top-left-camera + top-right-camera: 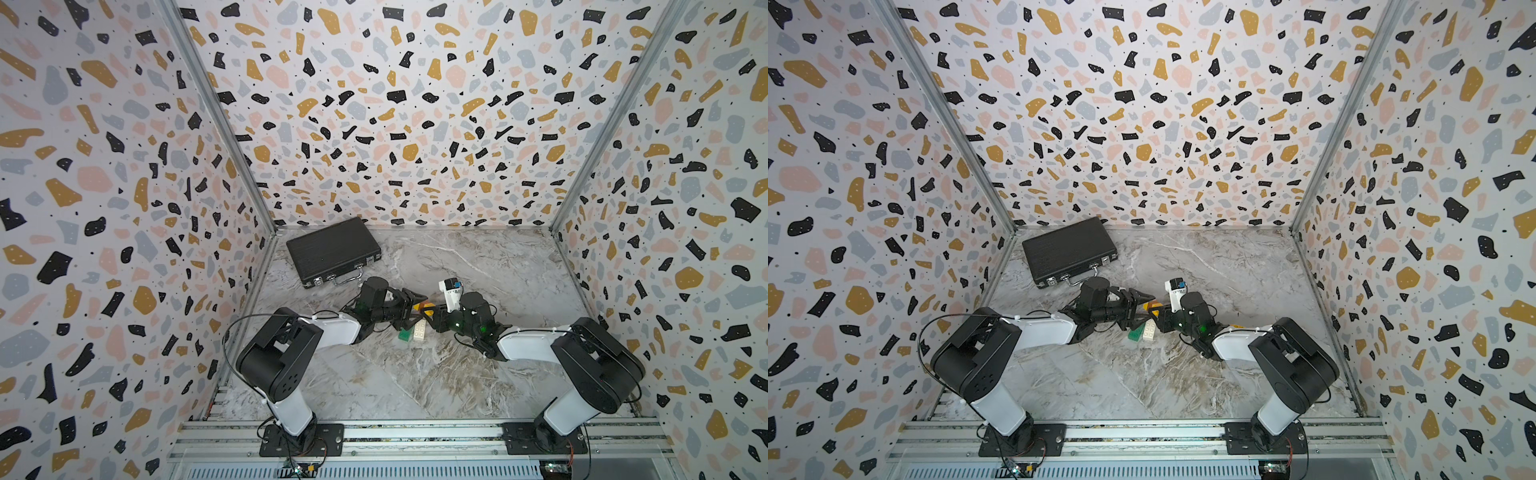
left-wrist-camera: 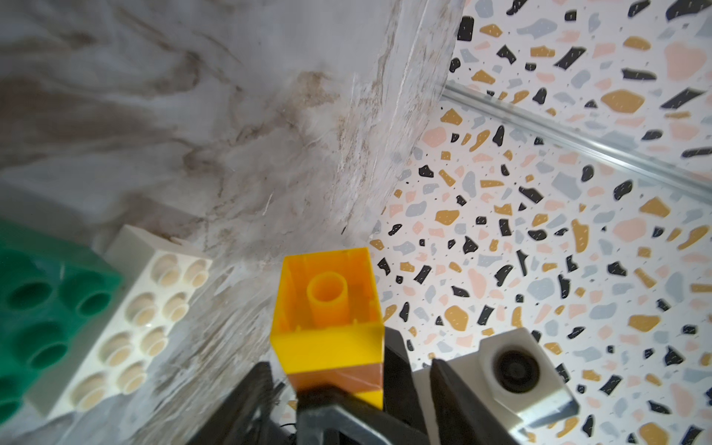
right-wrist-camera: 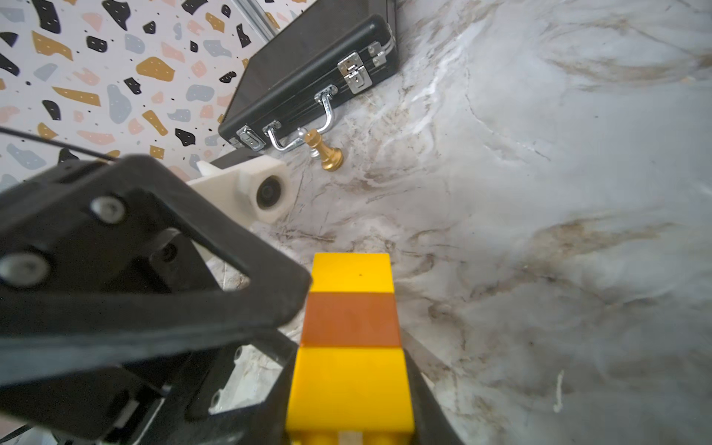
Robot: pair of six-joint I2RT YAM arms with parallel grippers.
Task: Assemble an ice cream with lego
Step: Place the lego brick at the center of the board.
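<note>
Yellow-brown-yellow stick [image 3: 350, 316], gripped by the right hand [image 3: 350, 385], points lengthwise at the left hand [image 1: 415, 309]. Left hand stands wide.

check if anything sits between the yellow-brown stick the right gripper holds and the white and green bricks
No loose object; bare marble table shows between the stick and the white brick. But the open left gripper is right at the stick, with one finger on the bricks' side.

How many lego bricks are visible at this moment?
5. A green brick and a white brick lie side by side on the table. Three more, yellow, brown and yellow, are stacked as a stick in the right hand. Others may be hidden.
</note>
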